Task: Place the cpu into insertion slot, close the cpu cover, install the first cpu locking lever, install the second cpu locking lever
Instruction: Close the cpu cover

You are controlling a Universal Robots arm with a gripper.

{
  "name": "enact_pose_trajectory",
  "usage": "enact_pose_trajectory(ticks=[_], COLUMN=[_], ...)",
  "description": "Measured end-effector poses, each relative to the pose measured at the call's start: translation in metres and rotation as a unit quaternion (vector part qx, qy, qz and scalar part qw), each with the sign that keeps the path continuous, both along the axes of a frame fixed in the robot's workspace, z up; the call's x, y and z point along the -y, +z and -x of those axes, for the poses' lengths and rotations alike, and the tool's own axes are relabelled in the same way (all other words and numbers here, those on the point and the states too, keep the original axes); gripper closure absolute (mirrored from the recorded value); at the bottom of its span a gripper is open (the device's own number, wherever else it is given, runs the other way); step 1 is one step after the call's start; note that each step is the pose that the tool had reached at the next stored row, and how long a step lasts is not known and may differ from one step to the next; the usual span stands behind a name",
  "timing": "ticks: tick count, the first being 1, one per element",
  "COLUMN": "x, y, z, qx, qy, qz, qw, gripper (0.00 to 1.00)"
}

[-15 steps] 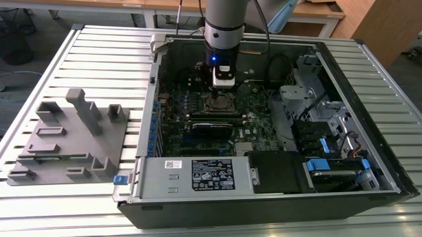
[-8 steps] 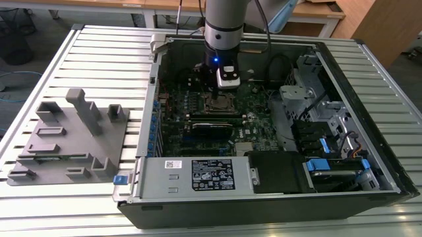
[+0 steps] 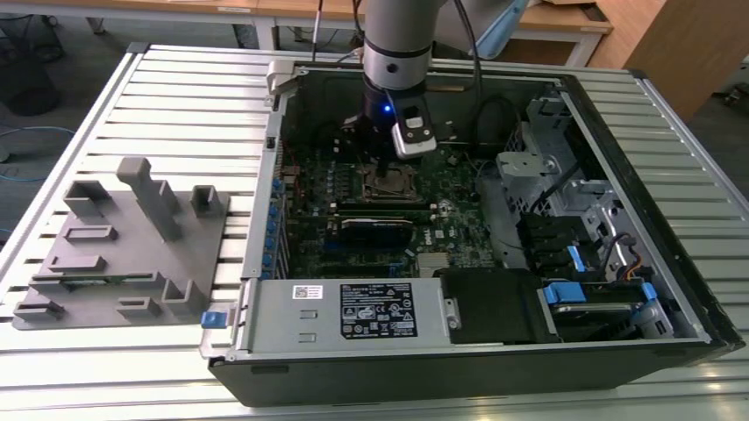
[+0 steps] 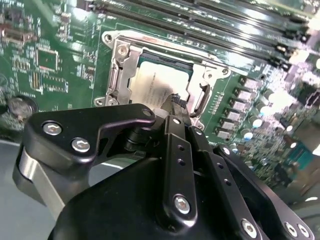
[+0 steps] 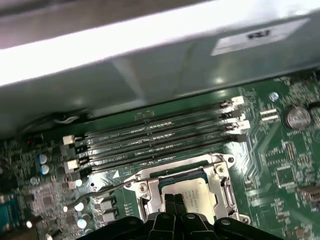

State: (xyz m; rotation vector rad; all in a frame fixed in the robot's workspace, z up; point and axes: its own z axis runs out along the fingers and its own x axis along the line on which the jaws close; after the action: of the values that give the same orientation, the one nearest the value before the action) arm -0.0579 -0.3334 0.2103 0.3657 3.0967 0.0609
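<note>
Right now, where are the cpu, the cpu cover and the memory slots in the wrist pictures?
the cpu (image 4: 152,85), second wrist view, on its silver-grey top.
the cpu cover (image 4: 120,65), second wrist view, on the metal frame bar beside the window.
the memory slots (image 5: 150,134), first wrist view, on one long black slot.

Pale slatted metal table (image 3: 140,83) spread across frame. Wooden desks (image 3: 210,7) ranged along top edge; wooden cabinet (image 3: 673,44) set upper right. Black wire bin (image 3: 24,66) stood on grey floor (image 3: 88,35), upper left.

We count one cpu (image 4: 152,85), one insertion slot (image 3: 390,181), one cpu cover (image 4: 116,75), four memory slots (image 5: 155,137), one power supply (image 3: 351,311), one grey fixture (image 3: 117,254) on the bench (image 3: 153,79), one tool (image 4: 176,100).
</note>
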Motion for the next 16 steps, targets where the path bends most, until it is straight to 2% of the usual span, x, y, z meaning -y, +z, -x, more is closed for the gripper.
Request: enact_pose_trajectory(ticks=[3,6,10,12,16], x=[-0.0001,0.0000,0.0000,-0.0001,0.0000], y=[-0.0008,-0.0013,-0.0019,-0.0022,-0.0021], z=[0.0000,0.0000,0.0000,-0.0001,0.0002], qx=[0.0044,0.0129,0.0237,0.0261,0.0260], qy=[0.025,0.046,0.073,0.084,0.086], qz=[0.0000,0.0001,0.0003,0.0000,0.0007], qw=[0.9997,0.9989,0.9970,0.9961,0.9959], gripper=[0.89,0.89,0.89,0.89,0.89])
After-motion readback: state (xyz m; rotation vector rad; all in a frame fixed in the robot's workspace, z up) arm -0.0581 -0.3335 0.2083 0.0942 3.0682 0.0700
